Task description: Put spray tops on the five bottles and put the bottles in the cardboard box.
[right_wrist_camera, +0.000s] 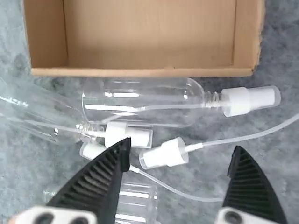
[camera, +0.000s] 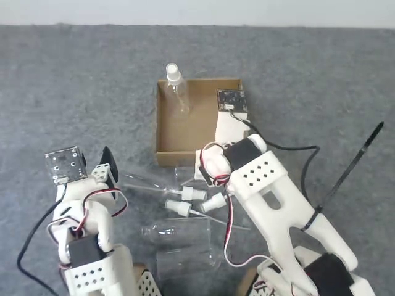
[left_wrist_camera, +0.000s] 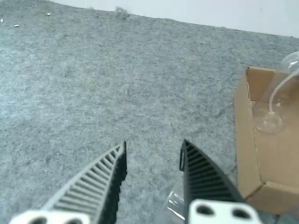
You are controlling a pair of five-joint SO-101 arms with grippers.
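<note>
The box (camera: 199, 126) sits open on grey carpet (camera: 74, 80). A first bottle (camera: 177, 89), capped, stands upright inside it in a far corner, against the wall. A second bottle (right_wrist_camera: 140, 105) lies on its side just outside the box's near wall, parallel to that wall and close against it, with a white spray top (right_wrist_camera: 247, 100) on its neck. A third bottle (right_wrist_camera: 37, 114) lies slanted just off the same wall, toward the left arm's side of the box. A white top (right_wrist_camera: 128, 136) sits at its mouth, but I cannot tell if it is seated. A loose top (right_wrist_camera: 163, 153) with a thin tube trailing from it lies a little farther from the box, and another top (camera: 176, 208) lies near it. A fourth bottle (camera: 166, 231) and a fifth bottle (camera: 185, 259) lie farther still from the box, on the carpet between the two arm bases. The right gripper (right_wrist_camera: 181, 149) hangs over the loose top just short of the box's near wall, jaws spread wide and grasping nothing. The left gripper (left_wrist_camera: 153, 145) is off to the box's side over bare carpet, also released, with carpet and part of a clear bottle showing between its fingers.
</note>
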